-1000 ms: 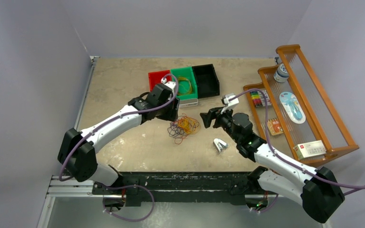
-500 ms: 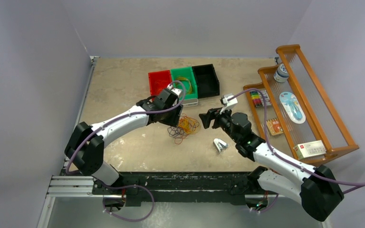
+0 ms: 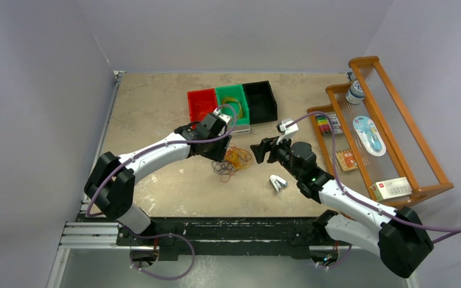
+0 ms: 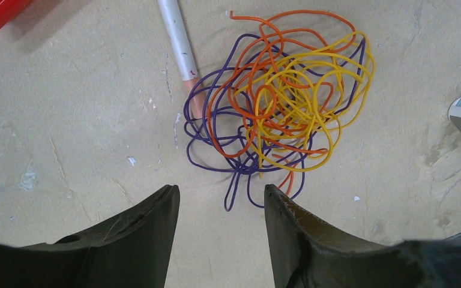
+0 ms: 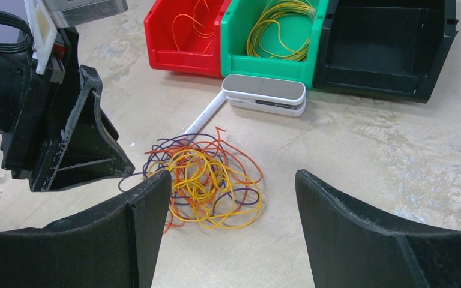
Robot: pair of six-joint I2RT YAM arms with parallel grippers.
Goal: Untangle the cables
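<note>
Lying midway between left & right edges of the table (image 3: 156, 108), cables (image 4: 276, 102) in 3 colours, tangled; left gripper (image 4: 220, 192) spread just above, right gripper (image 5: 233, 177) spread wide nearby, both empty.

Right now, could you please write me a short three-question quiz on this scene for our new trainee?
1. True or false: the left fingers and the right fingers are open and hold nothing.
2. What colour is the bin holding the coiled yellow cable? A red, B green, C black.
3. How many cable colours make up the tangle on the table?
Key: 1 true; 2 B; 3 three.
</note>
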